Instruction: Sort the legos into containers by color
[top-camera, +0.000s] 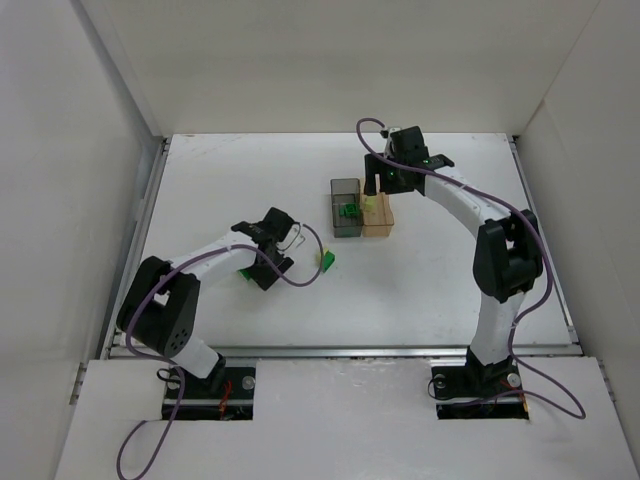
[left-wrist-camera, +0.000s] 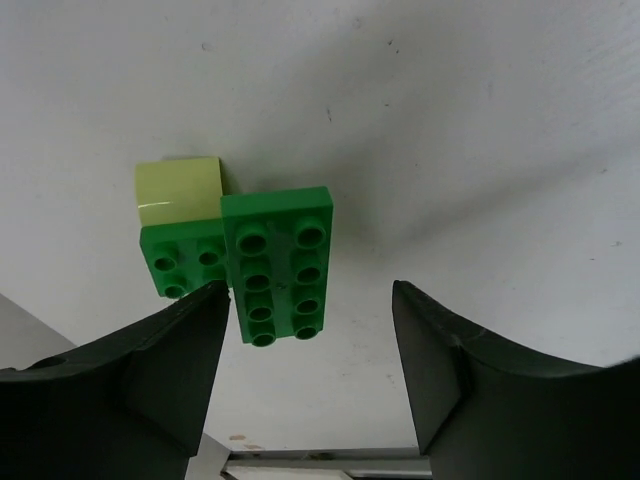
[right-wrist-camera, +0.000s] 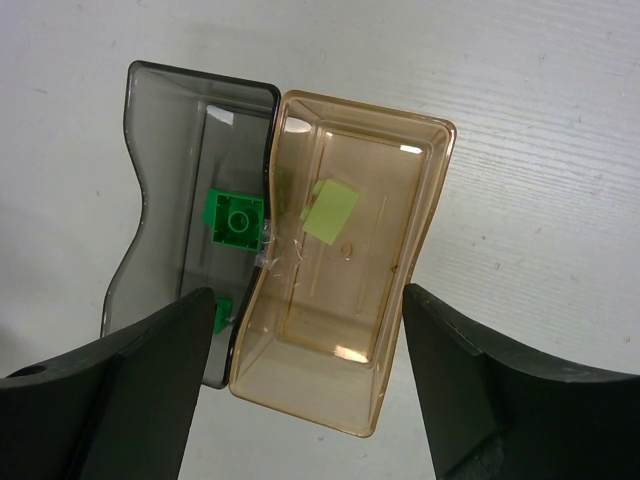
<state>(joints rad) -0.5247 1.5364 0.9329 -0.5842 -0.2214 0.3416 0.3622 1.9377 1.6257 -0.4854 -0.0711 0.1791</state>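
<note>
The left gripper has its claw spread over the white table, pinching nothing. In its wrist view the near end of a long green brick lies between the two dark fingers, much closer to the one at 9 o'clock. From this angle it is hard to say whether that fingertip touches the brick. A square green brick sits against the long one's side at 9 o'clock. A pale yellow-green brick lies at 11 o'clock, touching the square brick's far edge. In the top view this loose cluster sits under the left gripper and at about 8 o'clock from the containers, well apart from them. The right gripper hangs above the two containers, its claw also spread and holding nothing. The grey container and the orange container stand side by side with their walls touching, the orange one at 3 o'clock of the grey. Inside the grey one lies a green lego. A second green piece at its 6 o'clock is partly hidden by a finger. The orange one holds a single pale yellow-green lego.
</note>
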